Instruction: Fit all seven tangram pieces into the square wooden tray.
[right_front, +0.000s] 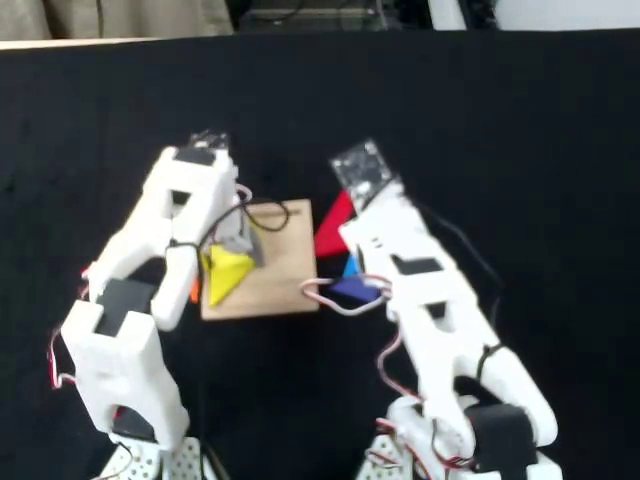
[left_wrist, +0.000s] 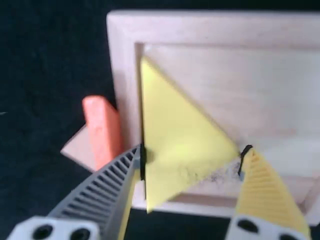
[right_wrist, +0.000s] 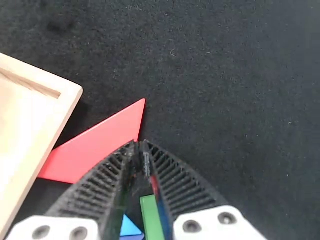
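The square wooden tray (right_front: 285, 275) lies between the two arms. My left gripper (left_wrist: 192, 155) is shut on the large yellow triangle (left_wrist: 175, 150), one finger at each of two corners. The triangle sits tilted over the tray's corner, one edge along the inner wall (left_wrist: 137, 90). An orange piece (left_wrist: 102, 132) leans outside the tray's rim. My right gripper (right_wrist: 139, 149) is shut with nothing held, its tips just above the edge of the red triangle (right_wrist: 95, 145), which lies on the cloth beside the tray (right_wrist: 45, 110). Green (right_wrist: 149, 215) and blue (right_wrist: 131, 226) pieces show under its fingers.
Blue pieces (right_front: 352, 288) lie on the black cloth right of the tray, under the right arm. A pale wooden piece (left_wrist: 75, 147) lies beneath the orange one. Cables hang from both arms over the tray. Open black cloth stretches on the far side.
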